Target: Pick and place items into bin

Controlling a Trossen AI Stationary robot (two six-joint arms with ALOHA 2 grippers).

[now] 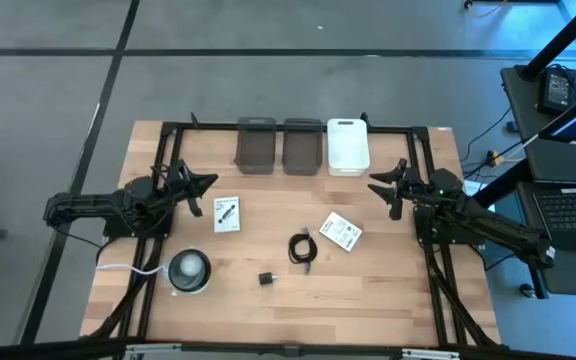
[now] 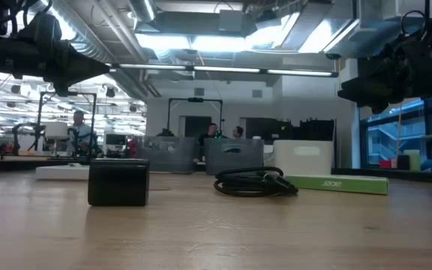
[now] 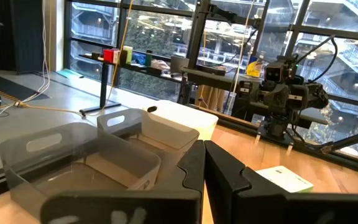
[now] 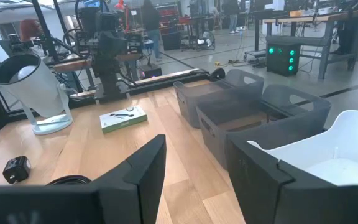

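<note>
Four items lie flat on the wooden table: a white packet (image 1: 227, 214) left of centre, a second white packet (image 1: 340, 232) right of centre, a coiled black cable (image 1: 303, 248) and a tiny black block (image 1: 266, 279) nearer the front edge. Three bins stand in a row at the far edge: two grey bins (image 1: 256, 145) (image 1: 303, 145) and a white bin (image 1: 348, 147). My left gripper (image 1: 203, 185) hovers shut over the table's left side, pointing level. My right gripper (image 1: 380, 187) hovers open over the right side, fingers apart (image 4: 197, 180), nothing between them.
A grey-white open cylinder on a stand with a white cord sits at the front left. A black frame (image 1: 288, 127) runs around the table's far edge and sides. Bare wood lies between the packets and the bins. People sit in the room beyond.
</note>
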